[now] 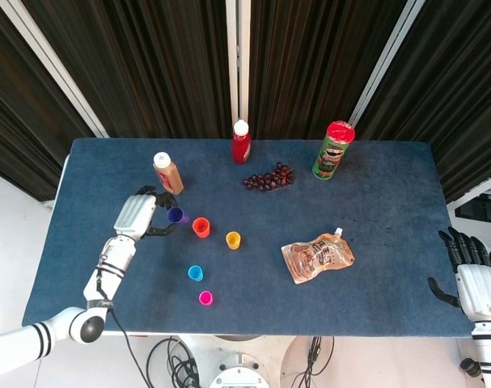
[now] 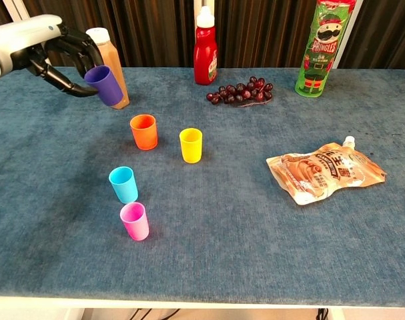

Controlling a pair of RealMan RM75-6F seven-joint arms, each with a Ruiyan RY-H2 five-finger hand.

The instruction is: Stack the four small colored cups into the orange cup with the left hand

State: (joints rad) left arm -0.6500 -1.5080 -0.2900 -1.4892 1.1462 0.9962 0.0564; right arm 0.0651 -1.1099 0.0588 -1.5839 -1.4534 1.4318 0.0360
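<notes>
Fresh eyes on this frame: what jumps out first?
The left hand holds a purple cup tilted in the air at the table's far left, in front of the brown bottle. Below it, the orange cup, yellow cup, blue cup and pink cup stand upright and apart on the blue cloth. The right hand waits open off the right edge.
</notes>
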